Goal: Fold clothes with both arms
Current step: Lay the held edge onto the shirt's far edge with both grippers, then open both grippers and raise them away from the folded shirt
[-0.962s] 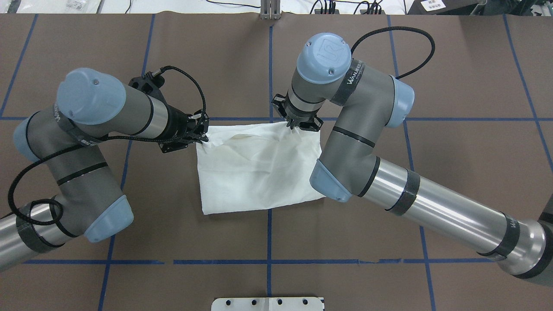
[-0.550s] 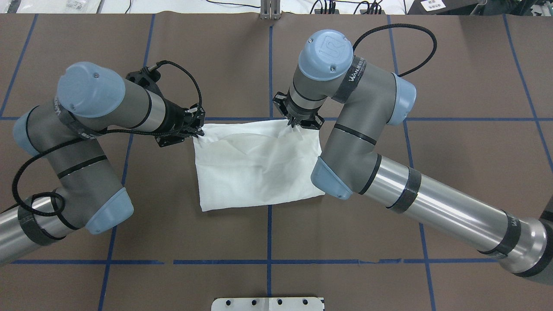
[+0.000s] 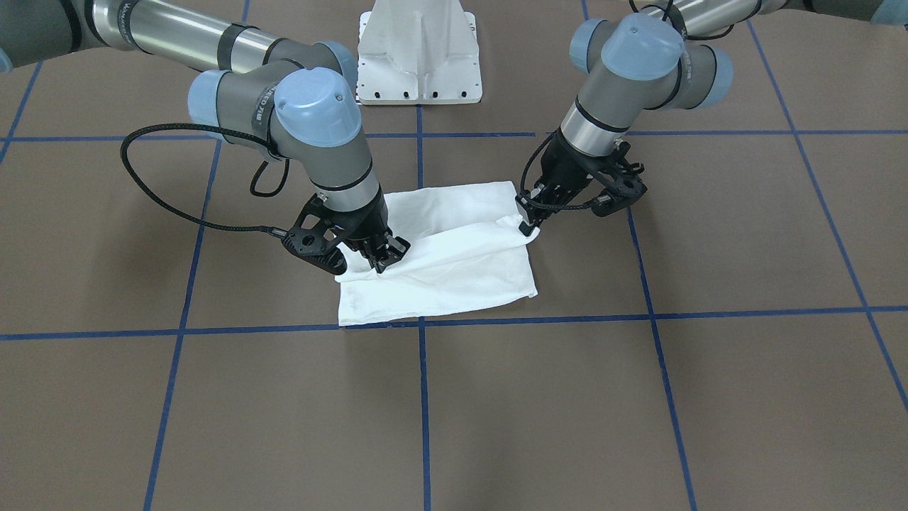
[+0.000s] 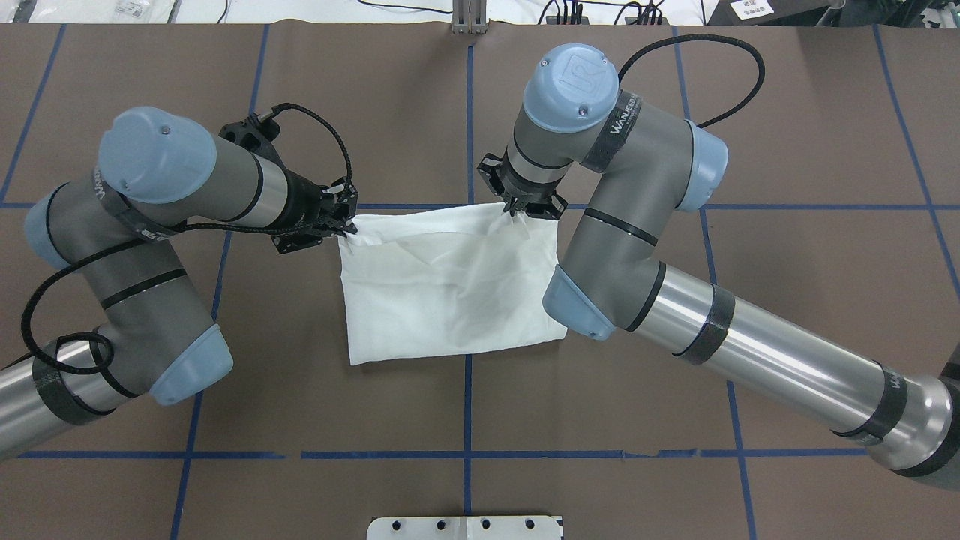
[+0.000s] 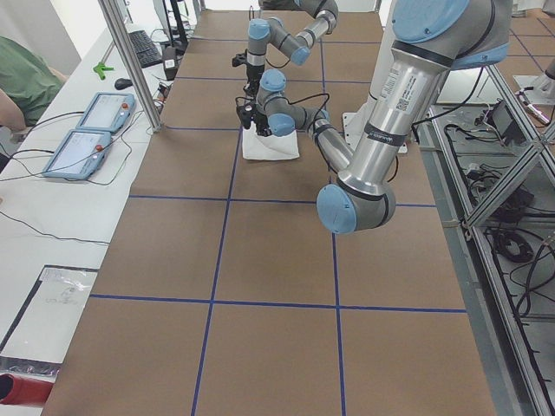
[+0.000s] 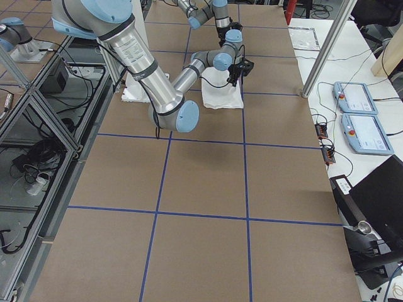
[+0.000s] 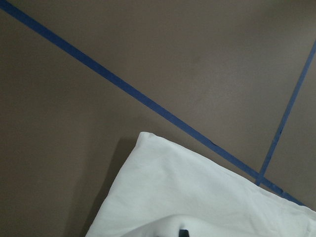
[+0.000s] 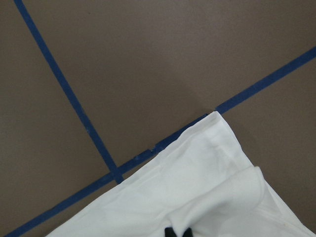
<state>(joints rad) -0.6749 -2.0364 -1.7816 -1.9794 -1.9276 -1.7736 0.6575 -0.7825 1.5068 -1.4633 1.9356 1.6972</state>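
Note:
The white T-shirt (image 4: 450,285) lies folded into a rough rectangle at the table's middle, also seen from the front (image 3: 454,277). No text, collar or label shows. My left gripper (image 4: 349,225) is shut on the upper layer at the shirt's far left corner; in the front view it is on the right (image 3: 528,226). My right gripper (image 4: 517,212) is shut on the upper layer near the far right corner, on the left in the front view (image 3: 383,259). Both wrist views show white cloth (image 7: 187,197) (image 8: 197,197) under the fingertips, just lifted off the lower layer.
The brown table (image 4: 675,337) carries a grid of blue tape lines (image 4: 466,450). The white pedestal base (image 3: 418,57) stands behind the shirt. Two pendants (image 5: 95,130) lie on a side bench beyond the table's far edge.
Both grippers have carried the shirt's upper layer a little toward the far edge. The raised fold in the cloth still runs between the grippers, and the shirt's far edge now lies near the blue line.

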